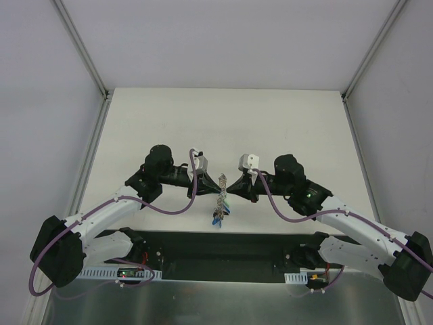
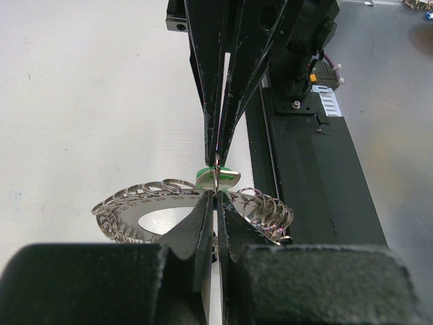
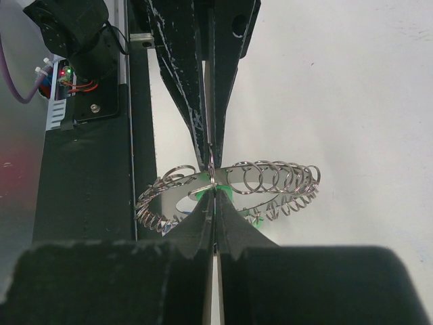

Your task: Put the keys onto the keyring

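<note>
1. Keyring (image 1: 221,198), top view: it hangs edge-on above the table (image 1: 169,122), between the tips of the left gripper (image 1: 218,183) and right gripper (image 1: 231,187), which meet nose to nose. Keys (image 1: 217,218) dangle at its lower end. The whole weight seems to hang from that one meeting point, so if either arm pulls away, the keyring could tear free and drop.
2. Left wrist view: the left gripper (image 2: 215,198) is closed and appears to pinch the near side of one small loop (image 2: 215,177) at the rim of the keyring (image 2: 135,206). The right gripper (image 2: 216,161), also closed, meets the loop's far side. The green key (image 2: 226,178) sits just behind it. Both grips are on thin wire at the very fingertips, so a slight twist could let the wire slip out or bend the loop.
3. Right wrist view: the right gripper (image 3: 215,196) is closed below the loop (image 3: 212,172) and the left gripper (image 3: 210,157) is closed above it. The green key (image 3: 201,194) peeks out beside the tips; I cannot tell whether it is threaded yet. Neighbouring loops crowd the keyring (image 3: 270,183), so the key could snag the wrong one, or fall if it is not through.
</note>
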Controlling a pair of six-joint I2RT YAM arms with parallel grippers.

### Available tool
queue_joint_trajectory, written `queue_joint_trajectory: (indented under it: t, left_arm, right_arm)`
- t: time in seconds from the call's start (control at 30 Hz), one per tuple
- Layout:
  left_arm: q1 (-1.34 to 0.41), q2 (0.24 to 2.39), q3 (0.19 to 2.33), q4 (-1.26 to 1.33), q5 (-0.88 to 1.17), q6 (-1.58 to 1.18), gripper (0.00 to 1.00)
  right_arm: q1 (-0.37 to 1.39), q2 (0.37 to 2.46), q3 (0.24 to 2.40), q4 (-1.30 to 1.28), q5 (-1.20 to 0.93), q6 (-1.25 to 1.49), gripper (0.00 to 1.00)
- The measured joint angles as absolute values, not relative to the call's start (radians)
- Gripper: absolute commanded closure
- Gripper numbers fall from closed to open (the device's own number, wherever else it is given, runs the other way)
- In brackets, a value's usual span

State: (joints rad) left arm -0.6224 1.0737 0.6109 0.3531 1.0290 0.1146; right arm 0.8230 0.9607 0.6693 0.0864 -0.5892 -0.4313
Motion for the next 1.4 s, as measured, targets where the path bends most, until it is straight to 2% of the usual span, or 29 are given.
queue_joint_trajectory:
  t: [0.83,1.4]
  left_arm:
    - [-0.630,1.096,0.645,0.299,1.037,0.121,1.00]
    - [-0.636,1.117,0.682,0.233,1.019,0.124,1.00]
  right_arm:
    - [0.830,0.960,0.685,0.061,-0.586,-0.450,0.99]
    - [0.873,0.942,0.703,-0.002,-0.507,-0.522,0.99]
